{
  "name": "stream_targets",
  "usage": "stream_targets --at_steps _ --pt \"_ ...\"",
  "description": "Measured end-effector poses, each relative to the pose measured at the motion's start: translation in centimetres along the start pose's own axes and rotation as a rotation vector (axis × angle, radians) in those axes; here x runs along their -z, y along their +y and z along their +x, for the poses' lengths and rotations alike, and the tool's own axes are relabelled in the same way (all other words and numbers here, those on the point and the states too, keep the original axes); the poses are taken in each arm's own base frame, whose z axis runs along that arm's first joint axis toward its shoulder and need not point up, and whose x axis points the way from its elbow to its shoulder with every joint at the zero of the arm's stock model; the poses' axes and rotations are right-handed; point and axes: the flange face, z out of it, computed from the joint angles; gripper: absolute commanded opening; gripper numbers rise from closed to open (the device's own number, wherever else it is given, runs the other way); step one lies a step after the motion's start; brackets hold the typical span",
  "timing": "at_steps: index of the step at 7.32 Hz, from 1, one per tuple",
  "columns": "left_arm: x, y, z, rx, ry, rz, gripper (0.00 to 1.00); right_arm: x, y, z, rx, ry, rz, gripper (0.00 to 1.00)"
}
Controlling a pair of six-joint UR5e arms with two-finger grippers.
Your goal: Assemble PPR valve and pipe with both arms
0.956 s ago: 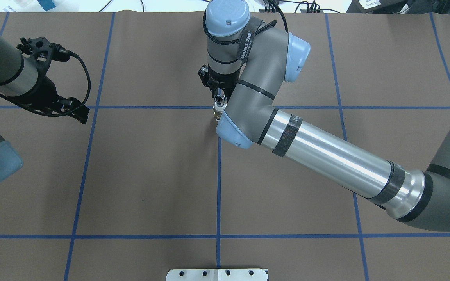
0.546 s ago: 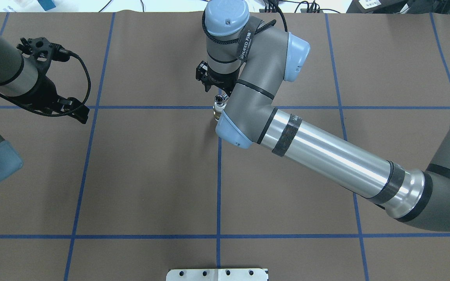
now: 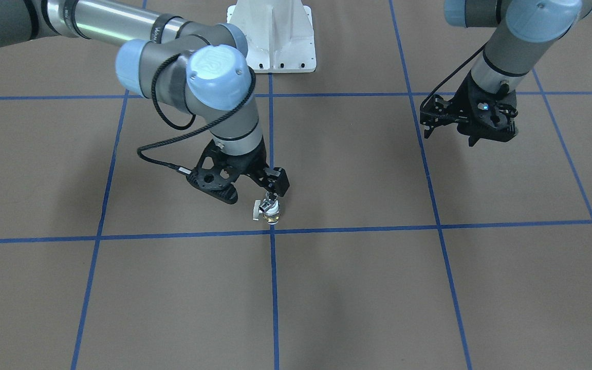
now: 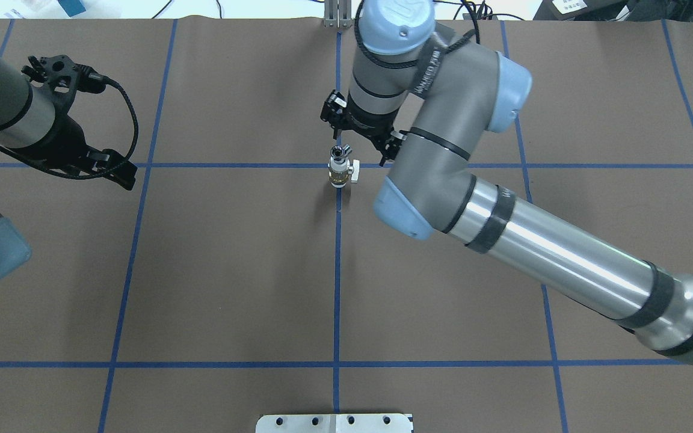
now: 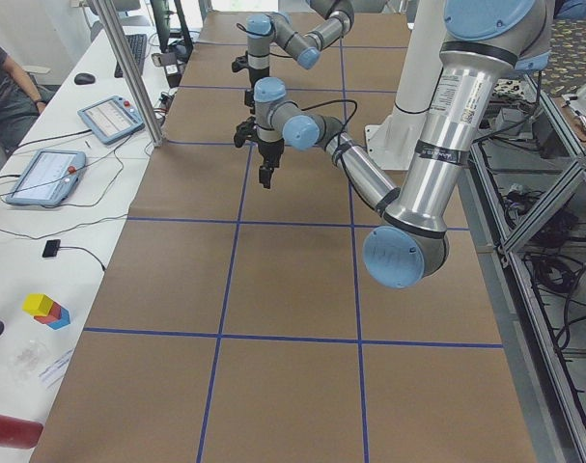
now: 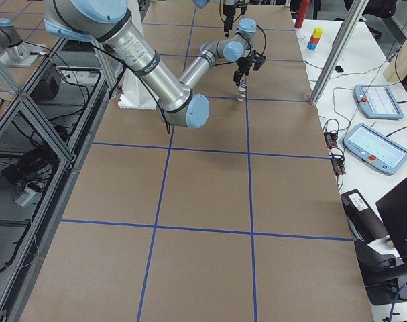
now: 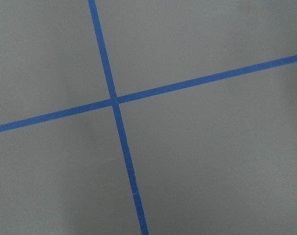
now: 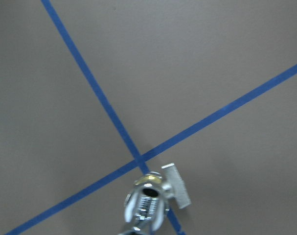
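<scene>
Two parts stand as one stack: the pipe [image 4: 338, 156] (the small bright silver fitting) sits on top of the PPR valve [image 4: 339, 175]. The valve stands upright on the bench [image 4: 232, 270] where two blue tape lines [image 4: 232, 165] cross, about mid-bench. Its white handle [image 4: 354, 171] juts toward the robot's right. You cannot judge from these views whether the joint is fully seated.

Right gripper [image 3: 275, 185]: just above the pipe and off to one side, moving away from it, wrist pointing down. Its fingers are spread wide. Its wrist view shows the stack from above and no fingers.

Left gripper [image 4: 112, 170]: well apart, over bare bench on the robot's left, with nothing visible in it. Its fingers are spread wide too, and its wrist view shows only tape on the brown surface.

Handling, as a judgement: both parts look rigid and light, so they should take a firm pinch without giving. The polished silver is likely slippery, and the stack is tall on a narrow foot — a sideways nudge could tip it. Take the valve by its brass middle, clear of the handle, which may swing. Take the pipe by its upper cylindrical end. Expect the right arm to draw away and leave the stack standing.
</scene>
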Motion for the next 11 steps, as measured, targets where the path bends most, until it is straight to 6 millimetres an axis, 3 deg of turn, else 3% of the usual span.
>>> stream_targets --at_steps 3,5,7,8,10,11 --pt "2.2 2.5 -2.4 -0.012 0.005 0.017 1.0 2.7 -3.8 14.5 0.17 -0.001 0.029 1.0" --pt "3.7 4.2 -7.6 -0.066 -0.021 0.019 1.0 4.4 -8.4 23.2 0.281 0.032 0.042 1.0" --pt "5.7 5.9 -15.5 -0.131 -0.049 0.015 0.99 7.5 -13.6 32.8 0.359 0.042 0.025 1.0" --pt "6.3 6.7 -18.2 -0.153 -0.063 0.011 1.0 9.1 -16.1 37.7 0.397 0.036 0.017 1.0" --pt "6.5 7.4 -20.8 -0.162 -0.08 -0.006 1.0 11.9 -19.9 47.7 0.481 0.033 0.009 1.0" --pt "6.6 7.5 -21.6 -0.171 -0.087 -0.011 1.0 12.7 -20.9 51.0 0.511 0.036 0.009 1.0"
